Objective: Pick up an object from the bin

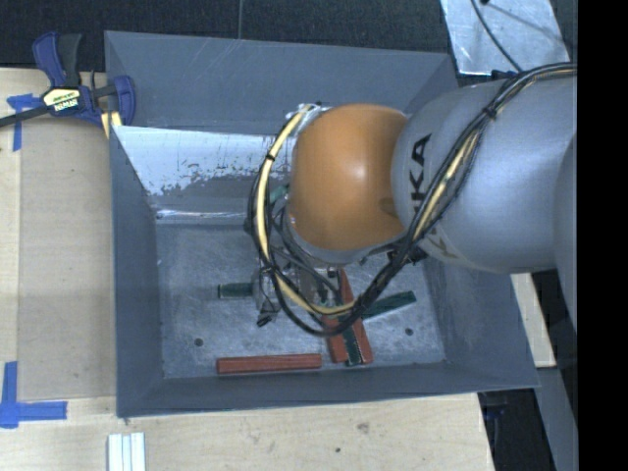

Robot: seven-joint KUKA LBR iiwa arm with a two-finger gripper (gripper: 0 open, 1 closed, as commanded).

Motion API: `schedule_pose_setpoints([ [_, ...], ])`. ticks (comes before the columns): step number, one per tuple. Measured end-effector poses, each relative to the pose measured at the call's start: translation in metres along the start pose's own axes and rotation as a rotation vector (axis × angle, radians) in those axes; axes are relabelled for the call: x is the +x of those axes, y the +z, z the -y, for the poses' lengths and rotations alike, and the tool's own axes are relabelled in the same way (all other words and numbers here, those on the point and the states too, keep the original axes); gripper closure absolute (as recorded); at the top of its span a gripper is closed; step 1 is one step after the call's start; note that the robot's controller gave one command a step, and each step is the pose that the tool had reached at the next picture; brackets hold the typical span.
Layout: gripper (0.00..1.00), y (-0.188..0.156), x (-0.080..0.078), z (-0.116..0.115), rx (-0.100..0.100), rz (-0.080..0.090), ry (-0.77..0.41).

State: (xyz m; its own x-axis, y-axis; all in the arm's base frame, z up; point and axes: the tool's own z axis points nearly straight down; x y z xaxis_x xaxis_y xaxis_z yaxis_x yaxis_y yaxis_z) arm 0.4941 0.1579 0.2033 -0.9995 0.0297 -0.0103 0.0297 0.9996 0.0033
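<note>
While in bin [132,292] (grey), red-brown bars [269,364].

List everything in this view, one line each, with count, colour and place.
bin: one, grey metal, middle of the view
flat bars: three, red-brown; one along the near wall, two tilted at its right end
strips: two, dark green, tilted, right of middle
small piece: one, dark green, floor left of middle
arm: one, silver, from the right
cover: one, orange, on the wrist
cables: bundle, yellow and black, round the cover
hand: one, dark, below the cover, over the floor
</note>
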Motion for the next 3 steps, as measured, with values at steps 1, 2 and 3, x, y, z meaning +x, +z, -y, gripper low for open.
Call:
schedule_pose_setpoints([
  [1, 1.00, 0.011, -0.043, -0.015, 0.002, -0.004, -0.009],
  [2, 1.00, 0.005, -0.077, 0.014, 0.004, -0.004, -0.014],
  [3, 1.00, 0.006, -0.075, 0.012, 0.003, -0.006, -0.018],
])
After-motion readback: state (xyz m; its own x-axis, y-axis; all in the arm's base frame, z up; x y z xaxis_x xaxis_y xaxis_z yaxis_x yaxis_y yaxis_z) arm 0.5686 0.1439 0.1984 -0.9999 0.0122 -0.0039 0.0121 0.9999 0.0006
